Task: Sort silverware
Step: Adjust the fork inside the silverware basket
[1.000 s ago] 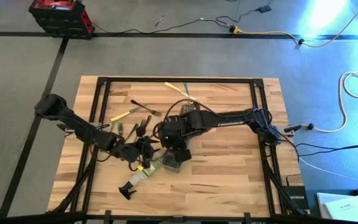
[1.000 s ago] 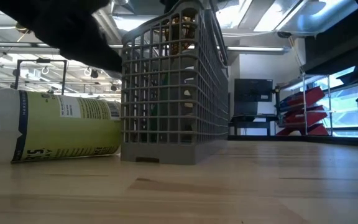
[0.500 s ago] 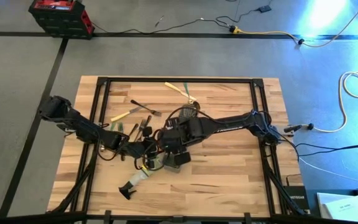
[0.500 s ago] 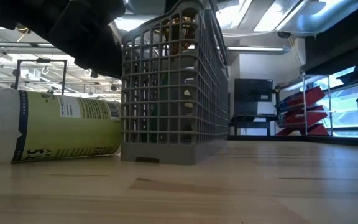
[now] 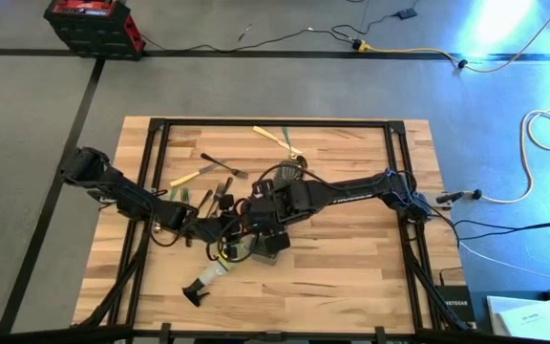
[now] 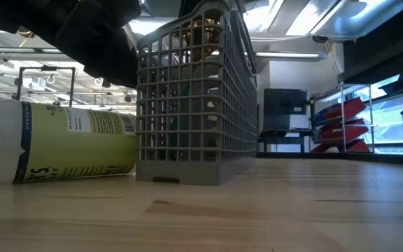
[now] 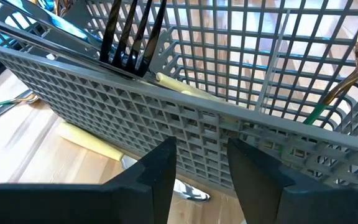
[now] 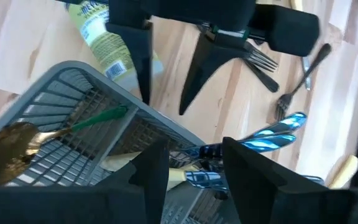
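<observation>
The wooden table (image 5: 351, 248) carries the grey mesh caddy (image 6: 191, 105), with a spray bottle (image 6: 54, 150) lying beside it and loose silverware (image 5: 203, 174) scattered behind it in the high view. Only the wrist views look inside the caddy: a black fork (image 7: 129, 37) and a gold spoon (image 8: 17, 140) with a green handle. The left gripper (image 7: 197, 165) and the right gripper (image 8: 188, 165) both hover at the caddy's rim, fingers parted with nothing between them.

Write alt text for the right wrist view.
The right gripper, fingers apart and empty, hangs over the grey mesh caddy, which holds a gold spoon with a green handle and a shiny blue utensil. Beyond it the left gripper points down, near a lying spray bottle and dark forks.
</observation>
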Tool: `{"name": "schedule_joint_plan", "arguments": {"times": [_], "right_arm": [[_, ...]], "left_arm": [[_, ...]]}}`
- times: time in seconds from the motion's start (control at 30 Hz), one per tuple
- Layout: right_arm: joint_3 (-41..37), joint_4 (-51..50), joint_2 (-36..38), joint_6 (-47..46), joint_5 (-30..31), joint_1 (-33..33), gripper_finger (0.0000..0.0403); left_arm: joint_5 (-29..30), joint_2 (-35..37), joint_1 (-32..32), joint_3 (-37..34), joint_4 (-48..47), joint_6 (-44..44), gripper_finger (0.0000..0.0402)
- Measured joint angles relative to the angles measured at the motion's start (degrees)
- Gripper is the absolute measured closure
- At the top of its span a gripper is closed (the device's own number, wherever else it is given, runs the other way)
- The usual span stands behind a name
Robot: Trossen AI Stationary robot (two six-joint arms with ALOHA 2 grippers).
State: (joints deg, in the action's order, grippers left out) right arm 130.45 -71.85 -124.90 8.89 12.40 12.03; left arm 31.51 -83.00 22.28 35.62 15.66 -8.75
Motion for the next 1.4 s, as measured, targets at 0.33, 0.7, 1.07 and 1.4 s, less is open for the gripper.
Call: {"name": "schedule_joint_plan", "arguments": {"times": [0.33, 0.7, 1.07, 1.4], "right_arm": [[-0.04, -0.39, -0.37, -0.93, -3.58, -0.03, 0.0272], [-0.20, -0.42, -2.11, 0.41, 2.05, -0.11, 0.0272], [-0.20, -0.16, -2.12, 1.40, 6.16, -0.33, 0.0272], [-0.17, -0.22, -2.08, 1.87, 7.57, -0.37, 0.0272]], "left_arm": [[0.00, 0.00, 0.00, 0.00, 0.00, 0.01, 0.0273], [0.02, 0.00, 0.00, 0.00, -0.02, 0.17, 0.0273], [0.00, 0.00, 0.00, 0.00, -0.02, 0.22, 0.0273], [0.07, 0.02, 0.00, 0.00, -0.07, 0.22, 0.0273]]}}
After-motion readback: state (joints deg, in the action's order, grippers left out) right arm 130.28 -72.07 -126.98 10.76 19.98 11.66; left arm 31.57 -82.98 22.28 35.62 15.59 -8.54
